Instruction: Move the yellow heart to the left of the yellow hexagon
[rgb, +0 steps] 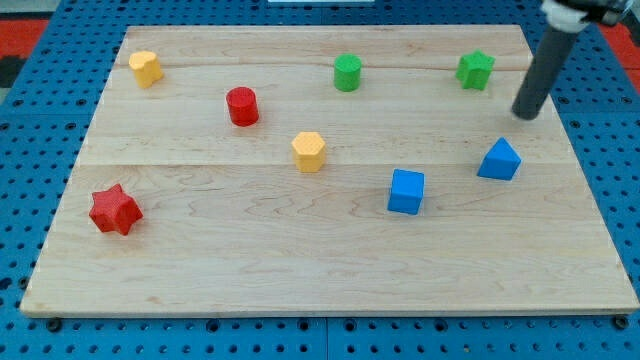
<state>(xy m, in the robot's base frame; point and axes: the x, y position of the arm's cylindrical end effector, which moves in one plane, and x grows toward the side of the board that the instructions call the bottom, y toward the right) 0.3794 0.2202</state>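
Observation:
The yellow heart (146, 68) lies near the board's top left corner. The yellow hexagon (309, 151) lies near the board's middle, well to the right of and below the heart. My tip (525, 115) is at the view's right, far from both yellow blocks. It stands just above the blue triangular block (499, 160) and to the lower right of the green star (476, 69), touching neither.
A red cylinder (242, 106) lies between the heart and the hexagon. A green cylinder (347, 72) is at top centre. A blue cube (406, 191) is right of centre. A red star (115, 210) is at lower left. The wooden board (320, 280) rests on a blue pegboard.

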